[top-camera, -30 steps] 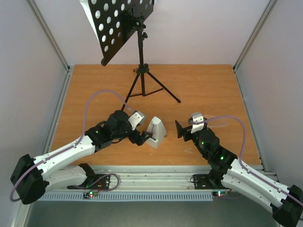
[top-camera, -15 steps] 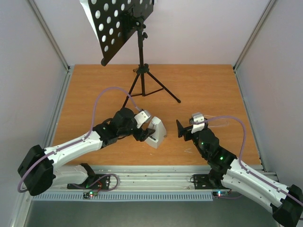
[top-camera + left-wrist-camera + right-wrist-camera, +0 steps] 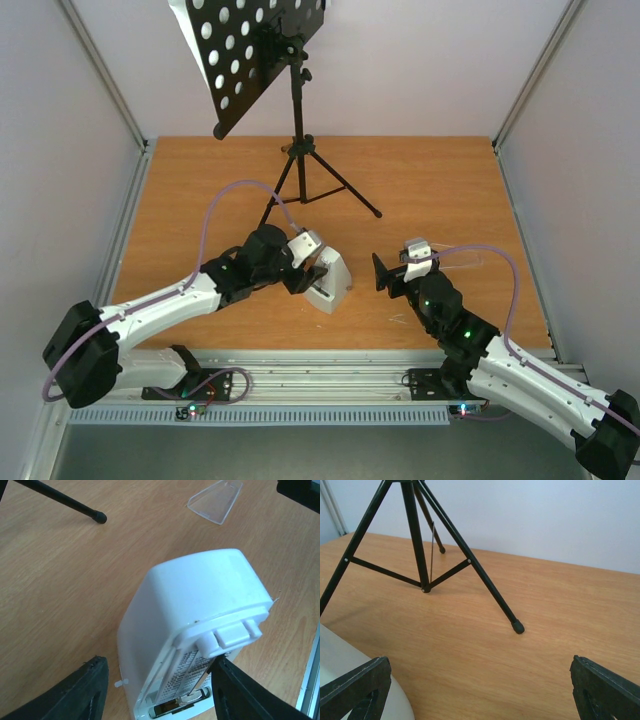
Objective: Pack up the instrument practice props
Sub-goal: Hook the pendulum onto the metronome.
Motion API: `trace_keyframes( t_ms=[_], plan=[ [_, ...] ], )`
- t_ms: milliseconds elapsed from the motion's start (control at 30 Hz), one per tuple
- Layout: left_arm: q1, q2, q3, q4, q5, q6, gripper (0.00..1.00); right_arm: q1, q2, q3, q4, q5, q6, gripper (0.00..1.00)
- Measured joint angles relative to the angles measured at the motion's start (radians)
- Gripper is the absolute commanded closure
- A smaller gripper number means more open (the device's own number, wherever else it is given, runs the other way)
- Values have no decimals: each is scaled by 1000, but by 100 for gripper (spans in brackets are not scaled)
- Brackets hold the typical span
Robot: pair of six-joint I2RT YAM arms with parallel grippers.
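Metronome [image 3: 195,625]: on bench [image 3: 440,180], just on my side of stand [image 3: 297,120]. My left fingers [image 3: 90,690]: partly open, straddling it, apparently not yet gripping. My right fingers [image 3: 355,690]: spread wide, empty.

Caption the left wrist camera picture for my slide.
Left claw straddles the white metronome on the wooden table, black stand leg beyond.

We've got smooth, glossy white plastic on the metronome [image 3: 195,600]. The table [image 3: 55,590] shows matt wood grain, the music stand [image 3: 416,540] matt black.
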Motion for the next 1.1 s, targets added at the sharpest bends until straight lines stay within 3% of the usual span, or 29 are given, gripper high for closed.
trace_keyframes(
  t_ms=[267,667,700,800,833,967,1100],
  plan=[
    [0,15,11,-5,24,9,54,0,12,0,0,3,0,1],
    [0,25,21,-9,41,12,58,0,12,0,0,4,0,2],
    [0,25,21,-8,42,12,53,0,12,0,0,5,0,1],
    [0,25,21,-8,42,13,22,0,12,0,0,5,0,2],
    [0,25,21,-8,41,6,16,0,12,0,0,5,0,1],
    [0,5,5,8,26,-25,4,0,4,0,-5,5,0,2],
    [0,-108,-100,69,17,-107,1,0,-19,0,-19,5,9,1]
  ],
)
